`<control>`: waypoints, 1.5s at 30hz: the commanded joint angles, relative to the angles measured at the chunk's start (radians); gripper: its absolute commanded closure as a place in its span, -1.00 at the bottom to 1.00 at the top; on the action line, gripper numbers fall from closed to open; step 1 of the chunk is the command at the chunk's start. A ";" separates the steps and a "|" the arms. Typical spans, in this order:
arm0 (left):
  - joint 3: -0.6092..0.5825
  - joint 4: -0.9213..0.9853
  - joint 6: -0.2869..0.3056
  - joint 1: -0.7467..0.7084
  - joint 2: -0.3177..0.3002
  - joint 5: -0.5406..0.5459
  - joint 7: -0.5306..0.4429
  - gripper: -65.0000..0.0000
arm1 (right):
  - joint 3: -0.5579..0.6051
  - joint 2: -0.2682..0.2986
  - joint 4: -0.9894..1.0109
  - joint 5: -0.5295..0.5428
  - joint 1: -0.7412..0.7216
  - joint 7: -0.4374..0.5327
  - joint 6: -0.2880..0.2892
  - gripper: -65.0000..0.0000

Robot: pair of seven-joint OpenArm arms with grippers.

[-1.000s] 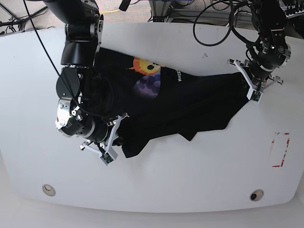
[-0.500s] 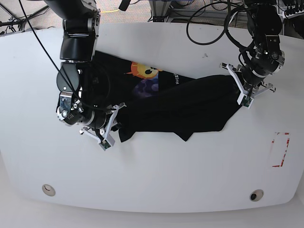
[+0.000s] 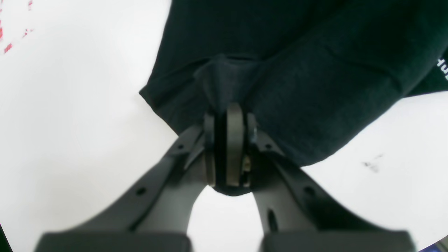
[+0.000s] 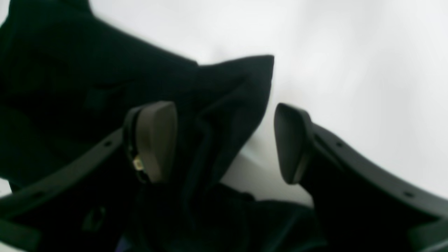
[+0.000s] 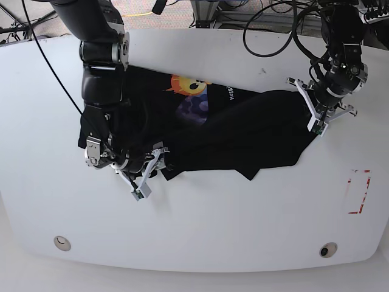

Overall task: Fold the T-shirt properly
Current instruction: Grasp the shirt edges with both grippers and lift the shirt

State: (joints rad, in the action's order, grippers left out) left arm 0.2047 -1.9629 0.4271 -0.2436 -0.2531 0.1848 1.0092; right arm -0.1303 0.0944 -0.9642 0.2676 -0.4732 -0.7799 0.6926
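The black T-shirt (image 5: 243, 134) lies crumpled across the middle of the white table, its lower part folded up over itself. The emoji print (image 5: 189, 86) and a bit of white text (image 5: 229, 95) show at its far side. My left gripper (image 5: 311, 117) is at the shirt's right edge; in the left wrist view it (image 3: 227, 112) is shut on a pinch of the black cloth (image 3: 297, 70). My right gripper (image 5: 155, 164) is at the shirt's lower left corner. In the right wrist view it (image 4: 224, 140) is open, with a fold of the cloth (image 4: 224, 105) standing between its fingers.
A red-marked rectangle (image 5: 358, 191) is on the table at the right. Two round fittings (image 5: 62, 243) (image 5: 328, 250) sit near the front edge. Cables (image 5: 267, 36) hang over the back edge. The right arm's upper links (image 5: 103, 67) lean over the shirt's left part.
The right gripper has moved down at the shirt's lower left corner, and its arm has lowered. The left gripper still holds the right edge. The fold covers about as much of the print as before.
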 commanded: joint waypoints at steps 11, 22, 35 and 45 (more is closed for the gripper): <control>0.003 -0.014 -0.006 0.008 -0.008 0.003 -0.010 1.00 | 0.001 -0.002 0.244 0.020 -0.124 0.130 0.006 -0.28; 0.003 -0.013 -0.006 0.008 -0.008 0.003 -0.011 1.00 | 0.001 -0.029 0.321 0.020 -0.144 0.192 0.006 -0.09; 0.003 -0.013 -0.006 0.008 -0.008 0.002 -0.011 1.00 | 0.004 -0.046 0.230 0.017 -0.163 0.164 0.006 1.00; 0.003 -0.013 -0.006 0.007 -0.008 0.002 -0.011 1.00 | 0.002 -0.023 0.057 0.014 -0.157 0.009 0.006 1.00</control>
State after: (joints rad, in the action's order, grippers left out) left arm 0.2035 -1.9606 0.4271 -0.2443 -0.2527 0.1844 1.0092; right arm -0.1265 0.0597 -0.8852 0.2668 -0.5999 -0.7734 0.6903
